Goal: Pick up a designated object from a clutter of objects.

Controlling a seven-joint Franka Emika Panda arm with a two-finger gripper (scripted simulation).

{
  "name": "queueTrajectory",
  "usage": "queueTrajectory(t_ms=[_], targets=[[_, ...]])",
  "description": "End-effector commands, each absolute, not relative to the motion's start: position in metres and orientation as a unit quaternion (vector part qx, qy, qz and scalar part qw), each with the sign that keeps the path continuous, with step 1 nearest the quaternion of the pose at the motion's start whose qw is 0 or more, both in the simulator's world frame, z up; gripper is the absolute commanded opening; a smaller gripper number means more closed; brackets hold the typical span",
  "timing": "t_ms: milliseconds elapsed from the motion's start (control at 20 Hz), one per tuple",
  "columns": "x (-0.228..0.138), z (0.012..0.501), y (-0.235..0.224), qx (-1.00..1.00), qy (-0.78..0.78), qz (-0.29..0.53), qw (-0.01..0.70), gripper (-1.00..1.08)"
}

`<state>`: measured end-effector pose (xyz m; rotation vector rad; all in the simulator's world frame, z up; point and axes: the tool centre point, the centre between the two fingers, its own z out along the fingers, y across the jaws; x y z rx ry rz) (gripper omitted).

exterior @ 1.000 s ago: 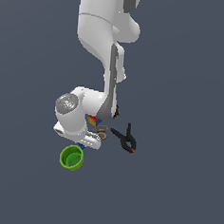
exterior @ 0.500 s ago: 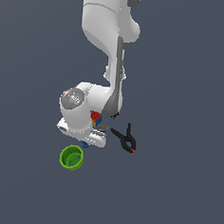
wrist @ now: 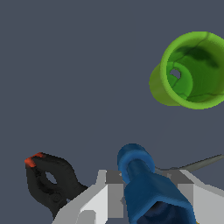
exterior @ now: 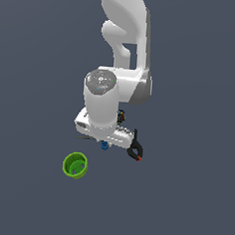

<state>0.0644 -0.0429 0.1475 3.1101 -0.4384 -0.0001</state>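
Fingers (wrist: pixel 146 192) clenched on the blue piece (wrist: pixel 135 164); I'd lift straight, steering between green cup (wrist: pixel 188 70) and black spring clamp (wrist: pixel 50 183).

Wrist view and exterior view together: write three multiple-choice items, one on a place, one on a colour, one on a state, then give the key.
1. In the exterior view, the green cup lies where relative to the gripper?
A. Below, toward that view's left
B. Above, toward that view's right
C. Directly behind the arm

2. What colour are the tips of the black spring clamp?
A. Yellow
B. Red
C. White

3. What sits between the gripper's fingers?
A. Nothing
B. The cup
C. The blue piece

Key: 1 A, the cup shows lower left of the gripper. 2 B, the wrist view shows red ends. 3 C, the wrist view shows the blue piece between both fingers.
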Motion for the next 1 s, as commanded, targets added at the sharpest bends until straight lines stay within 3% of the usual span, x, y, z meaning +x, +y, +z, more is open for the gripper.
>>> queueTrajectory(t_ms=[0, 950], targets=[[0.065, 0.172, -0.021, 0.99, -0.14, 0.0, 0.001, -1.0], [0.08, 0.338, 0.125, 0.99, -0.14, 0.0, 0.0, -1.0]])
